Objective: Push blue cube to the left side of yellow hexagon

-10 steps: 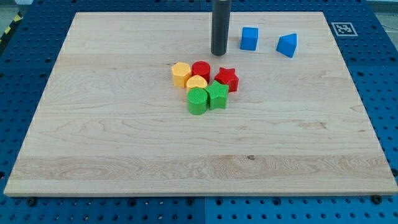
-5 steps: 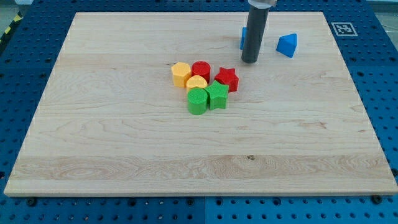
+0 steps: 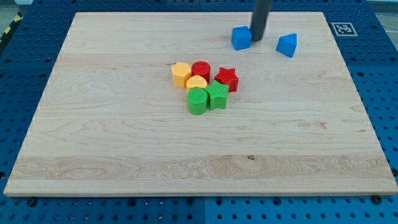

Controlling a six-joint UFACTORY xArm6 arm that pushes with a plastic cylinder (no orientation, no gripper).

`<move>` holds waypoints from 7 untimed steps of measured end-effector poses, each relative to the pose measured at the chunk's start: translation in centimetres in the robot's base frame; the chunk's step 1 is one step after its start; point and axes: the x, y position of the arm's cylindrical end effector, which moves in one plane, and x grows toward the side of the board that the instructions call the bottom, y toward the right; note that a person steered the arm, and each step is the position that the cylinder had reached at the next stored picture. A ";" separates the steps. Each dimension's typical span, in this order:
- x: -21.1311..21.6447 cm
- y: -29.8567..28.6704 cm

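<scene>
The blue cube (image 3: 241, 38) sits near the board's top edge, right of centre. My tip (image 3: 257, 40) stands right against the cube's right side. The yellow hexagon (image 3: 181, 73) is at the left end of a cluster near the board's middle, well down and left of the cube.
A blue triangular block (image 3: 287, 45) lies right of my tip. The cluster also holds a red cylinder (image 3: 201, 70), a red star (image 3: 227, 79), a yellow half-round block (image 3: 196, 83), a green cylinder (image 3: 198, 101) and a green star (image 3: 217, 96). The wooden board (image 3: 124, 143) ends close above the cube.
My tip went from the cube's left, round in front of it, to its right side. The blue cube has shifted slightly left.
</scene>
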 end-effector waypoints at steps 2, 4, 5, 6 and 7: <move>1.4 -6.7; 1.6 -10.2; 2.0 -8.7; 2.0 -10.8; 2.0 -11.6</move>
